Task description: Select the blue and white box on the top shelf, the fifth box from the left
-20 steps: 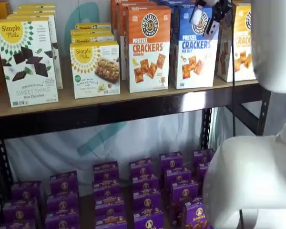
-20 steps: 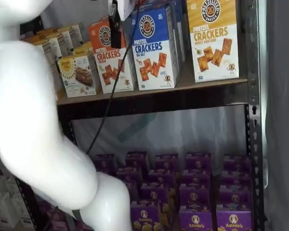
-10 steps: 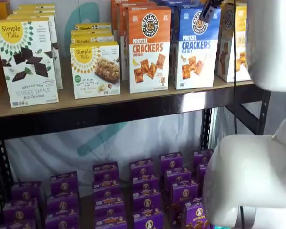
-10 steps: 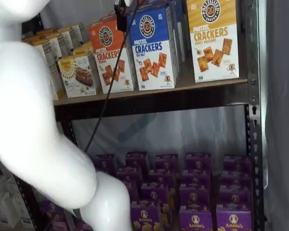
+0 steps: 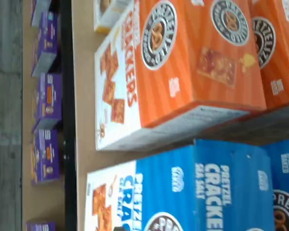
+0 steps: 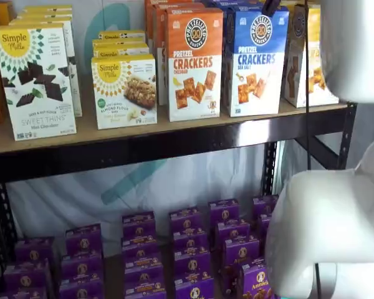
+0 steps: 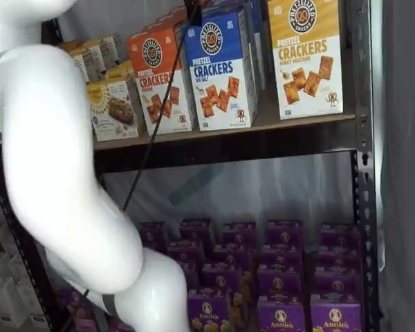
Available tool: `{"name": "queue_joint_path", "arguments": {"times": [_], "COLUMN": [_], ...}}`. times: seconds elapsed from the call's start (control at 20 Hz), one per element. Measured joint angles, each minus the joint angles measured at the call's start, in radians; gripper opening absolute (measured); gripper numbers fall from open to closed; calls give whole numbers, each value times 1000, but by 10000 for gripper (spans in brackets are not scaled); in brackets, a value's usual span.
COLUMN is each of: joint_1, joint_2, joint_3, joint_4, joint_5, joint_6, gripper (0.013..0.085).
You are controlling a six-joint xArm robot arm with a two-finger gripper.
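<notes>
So the blue box (image 6: 257, 60) sits on the top shelf (image 6: 149, 144), upper right of the frame in a shelf view, and upper middle in the other one (image 7: 222, 69). Orange box (image 6: 194, 62) is right beside it on one side, with a narrow gap showing in the wrist view, and a yellow-topped box (image 7: 307, 55) is a bit further off on the other side. More blue boxes are lined up behind it, so it's the front one of a row.

My pincer (image 6: 271, 6) is just a dark tip poking in at the top edge above the blue box. Can't tell whether it's open or closed from that sliver, and the other shelf view only shows a dark bit and the cable (image 7: 149, 149) hanging down.

Handling guess: it's a cracker carton, so light, thin cardboard, mostly air inside. Walls will give if I squeeze hard, and the printed finish looks fairly smooth, so probably a little slippery. Contents are brittle too, no crushing.

I'd take it near the top, across the narrow side walls close to the folded top flap where the card is stiffest. The gap next to the orange box looks tight, so one finger has to slide in carefully or I'll knock the neighbour.
</notes>
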Motion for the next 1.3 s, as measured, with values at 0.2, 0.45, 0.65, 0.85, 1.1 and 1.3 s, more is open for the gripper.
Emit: {"name": "queue_joint_path", "arguments": {"times": [0.2, 0.45, 0.65, 0.85, 1.1, 1.3], "joint_1": [16, 29, 35, 42, 49, 53], "joint_2": [77, 165, 213, 231, 251, 248], "joint_3": [-86, -188, -241, -245, -246, -217], "joint_4": [-36, -67, -86, -107, -130, -145], "joint_5": [30, 104, 156, 157, 168, 145], "joint_6": [6, 16, 18, 14, 9, 2], "gripper": [850, 850, 850, 850, 850, 850]}}
